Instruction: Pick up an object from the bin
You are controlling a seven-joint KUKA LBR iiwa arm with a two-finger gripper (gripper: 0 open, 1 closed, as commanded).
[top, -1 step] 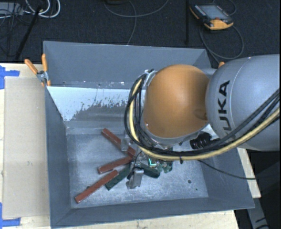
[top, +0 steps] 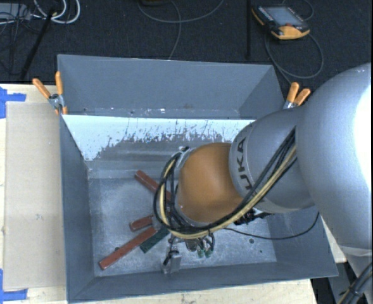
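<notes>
Grey arm [top: 338,157] with an orange cover [top: 202,185] reaches into the bin [top: 173,94] from the right. Its gripper [top: 171,258] sits low near the front wall; I cannot tell whether it is open or closed. Just left of it lies a green stick [top: 152,241], touching a long brown stick [top: 124,252].

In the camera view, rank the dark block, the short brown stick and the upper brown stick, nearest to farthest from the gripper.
From the gripper, at the bin's front:
1. dark block, just up and left of it.
2. short brown stick, farther up-left, mid floor.
3. upper brown stick, toward the back slope.
</notes>
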